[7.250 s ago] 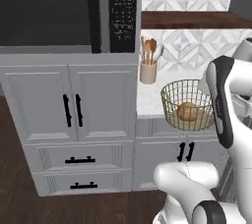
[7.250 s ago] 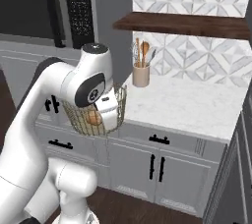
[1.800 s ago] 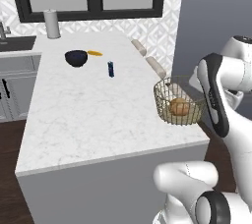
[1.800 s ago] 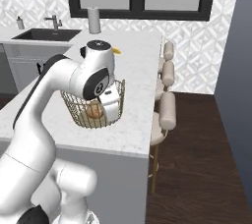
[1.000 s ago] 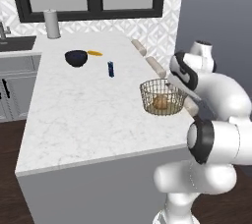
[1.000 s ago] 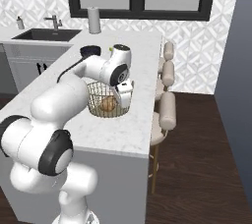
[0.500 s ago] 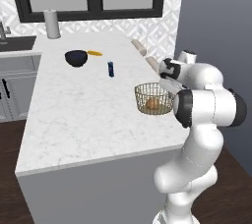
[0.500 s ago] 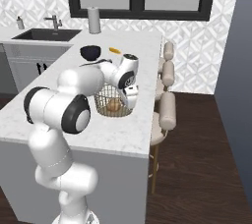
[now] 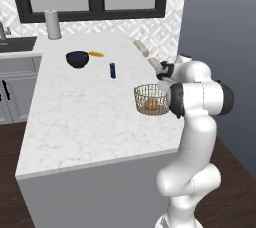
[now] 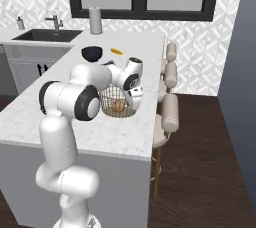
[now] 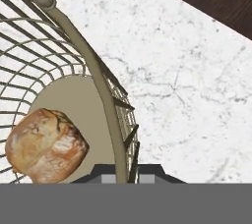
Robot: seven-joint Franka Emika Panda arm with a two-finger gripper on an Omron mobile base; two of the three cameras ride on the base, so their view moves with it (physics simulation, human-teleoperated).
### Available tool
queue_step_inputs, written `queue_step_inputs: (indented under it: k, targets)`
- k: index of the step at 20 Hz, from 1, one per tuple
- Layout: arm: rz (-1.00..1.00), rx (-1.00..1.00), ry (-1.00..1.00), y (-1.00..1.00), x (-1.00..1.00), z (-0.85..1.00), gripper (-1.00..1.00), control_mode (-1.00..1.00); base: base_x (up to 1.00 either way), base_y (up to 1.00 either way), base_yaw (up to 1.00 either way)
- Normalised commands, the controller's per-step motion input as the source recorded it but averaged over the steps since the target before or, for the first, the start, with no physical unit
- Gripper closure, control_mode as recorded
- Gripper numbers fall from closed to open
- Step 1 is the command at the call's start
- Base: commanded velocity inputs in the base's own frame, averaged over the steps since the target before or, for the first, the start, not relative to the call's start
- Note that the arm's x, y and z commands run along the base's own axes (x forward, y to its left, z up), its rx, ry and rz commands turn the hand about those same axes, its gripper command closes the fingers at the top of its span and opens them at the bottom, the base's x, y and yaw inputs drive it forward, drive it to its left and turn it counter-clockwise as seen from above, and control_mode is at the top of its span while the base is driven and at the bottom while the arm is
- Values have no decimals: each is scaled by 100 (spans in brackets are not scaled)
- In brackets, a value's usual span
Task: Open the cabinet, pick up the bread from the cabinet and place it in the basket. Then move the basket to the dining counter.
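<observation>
In the left base view, one dark bowl [image 9: 77, 59] sits upper left on the dining counter [image 9: 75, 117], one small blue object [image 9: 112, 70] right of it. One basket [image 9: 152, 100] stands centre-right, one bread [image 9: 151, 105] inside. The gripper [image 11: 126, 176] pinches the basket's rim at the hand view's bottom centre.

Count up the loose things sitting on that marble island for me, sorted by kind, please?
Wire basket: 1
Bread roll (inside the basket): 1
Dark bowl: 1
Small blue item, upright: 1
Small orange item, too small to name: 1
Grey cylinder at the far end: 1
Total: 6
</observation>
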Motion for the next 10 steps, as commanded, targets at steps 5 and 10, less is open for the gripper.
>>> queue_step_inputs:
  k: [5,10]
  targets:
    - [0,0,-1,0,15,-47,100,-100,0,0,0]
    - [0,0,-1,0,5,-23,100,-100,0,0,0]
